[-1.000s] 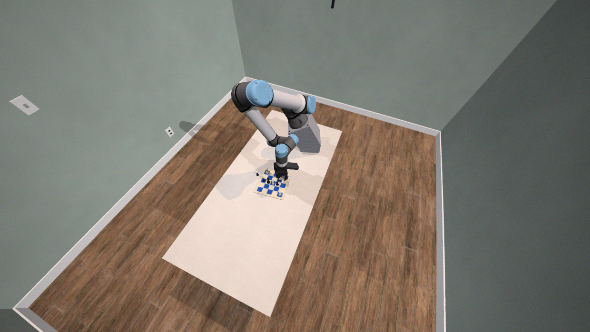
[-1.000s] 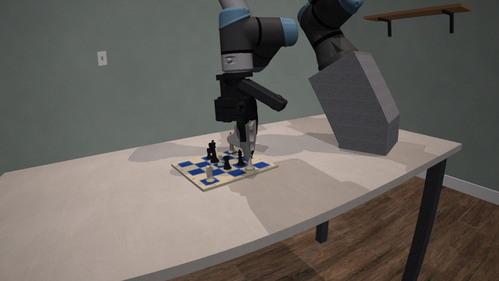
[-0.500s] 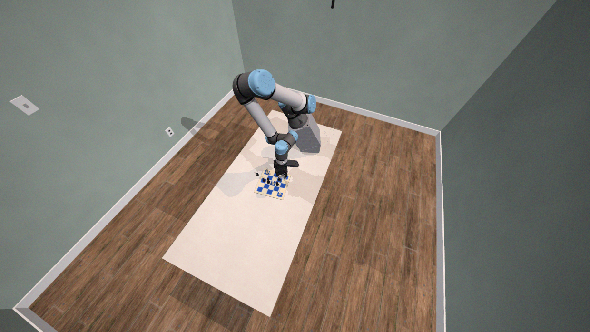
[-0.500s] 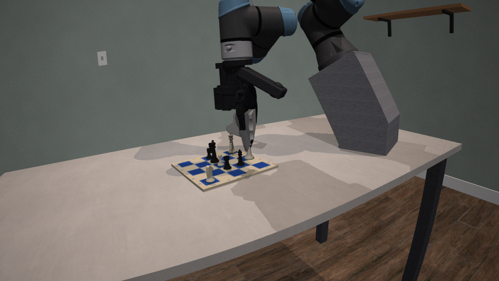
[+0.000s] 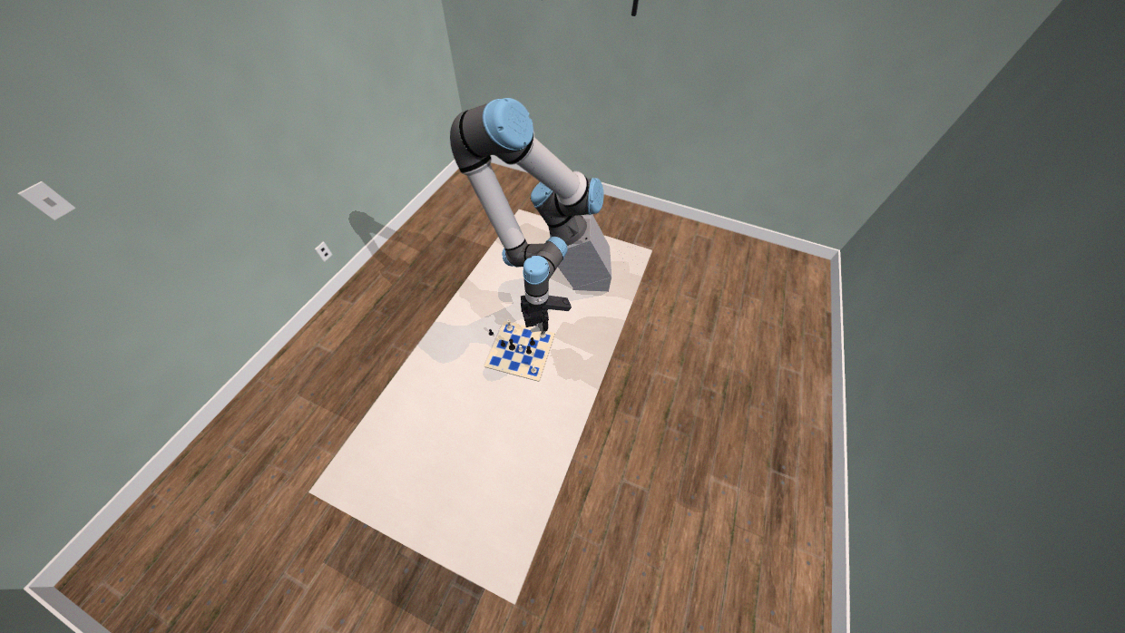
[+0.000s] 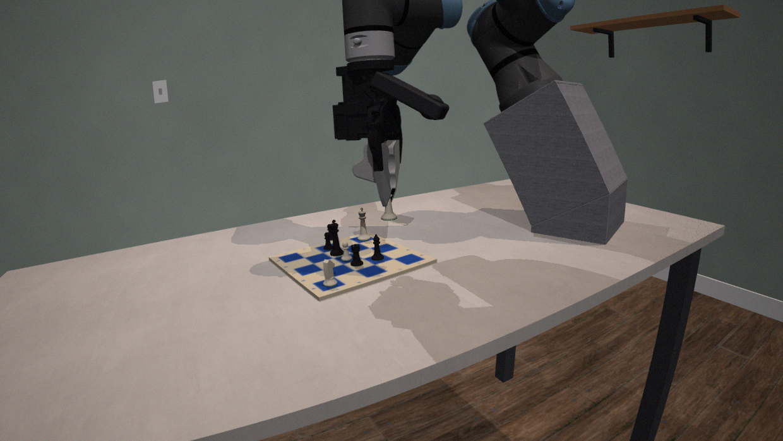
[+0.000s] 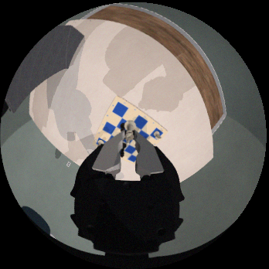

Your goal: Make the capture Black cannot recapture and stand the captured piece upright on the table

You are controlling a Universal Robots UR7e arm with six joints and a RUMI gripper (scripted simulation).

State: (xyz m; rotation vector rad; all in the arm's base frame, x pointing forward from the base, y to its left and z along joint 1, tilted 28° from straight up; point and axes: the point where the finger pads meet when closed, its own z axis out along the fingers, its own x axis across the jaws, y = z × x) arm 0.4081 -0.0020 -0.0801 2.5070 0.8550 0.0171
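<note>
In the top view a black piece (image 5: 490,331) is standing on the table left of the board (image 5: 515,366) (image 6: 319,294) (image 7: 116,101), presumably the captured one. The far white piece (image 5: 508,326) (image 6: 362,225) is standing right of it. Farther right, the gripper (image 5: 543,325) (image 6: 388,200) (image 7: 129,131) is gripping a pale piece (image 5: 542,334) (image 6: 388,212) (image 7: 130,125), which is hanging upright. Placing it well means clearing neighbours, centring its base over the capture square, lowering vertically, then releasing gently.

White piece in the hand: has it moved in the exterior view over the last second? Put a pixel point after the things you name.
Yes. The white piece (image 6: 389,211) in the hand (image 6: 389,198) has risen, from low over the board (image 6: 319,296) to higher, past its far edge in that view.
</note>
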